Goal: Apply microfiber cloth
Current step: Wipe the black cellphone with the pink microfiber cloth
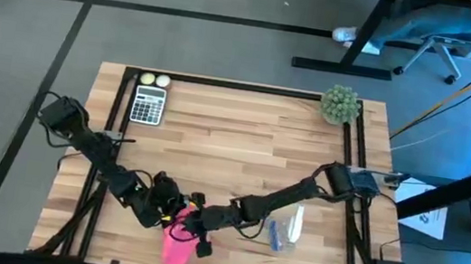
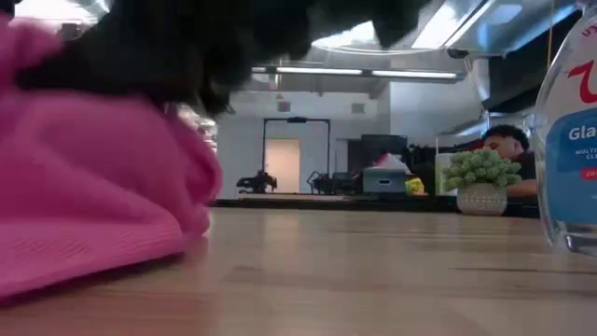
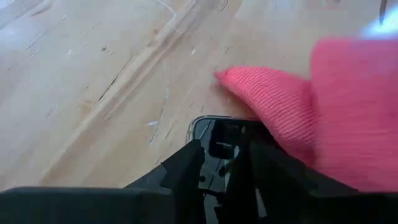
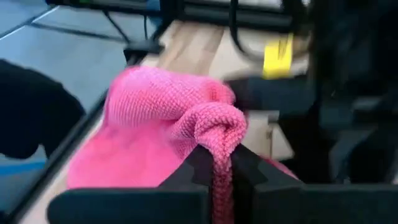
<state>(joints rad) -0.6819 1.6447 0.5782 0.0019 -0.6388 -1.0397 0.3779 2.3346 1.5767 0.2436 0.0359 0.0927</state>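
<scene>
1. Right gripper (image 4: 221, 165) pinches a raised fold of the microfiber cloth (image 4: 163, 127), fingers clamped on it so it can drag across the phone (image 3: 214, 140).
2. Cloth sits at the table's (image 1: 243, 142) front edge.
3. Left gripper (image 3: 225, 167) steadies the phone, fingers closed on it.

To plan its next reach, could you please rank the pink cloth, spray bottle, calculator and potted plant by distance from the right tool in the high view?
1. Pink cloth, pinched in the right tool, near edge.
2. Spray bottle, to its right.
3. Calculator, far left.
4. Potted plant, far right corner.
</scene>
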